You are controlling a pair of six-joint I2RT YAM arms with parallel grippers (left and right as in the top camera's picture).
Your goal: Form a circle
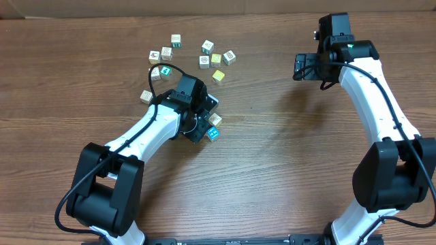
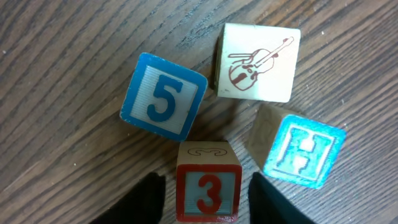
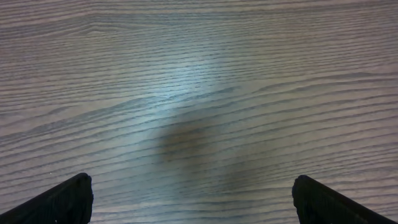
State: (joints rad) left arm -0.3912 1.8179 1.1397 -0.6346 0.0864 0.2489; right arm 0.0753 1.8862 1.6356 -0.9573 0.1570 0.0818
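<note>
L gripper [image 2: 206, 182] jaws straddle red 3 cube [image 2: 208, 194], seemingly just clear; R gripper [image 3: 191, 182] wide apart.

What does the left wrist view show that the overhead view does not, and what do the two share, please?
Only the left wrist view shows the printed faces up close: a blue 5 cube, a cream violin cube, and a red 3 cube standing between the fingers of the left gripper, with a slim gap on each side. Only the overhead view shows the right gripper, open over bare wood, and the scattered cubes farther up the table. Both show the wooden table and the bright blue H cube.
</note>
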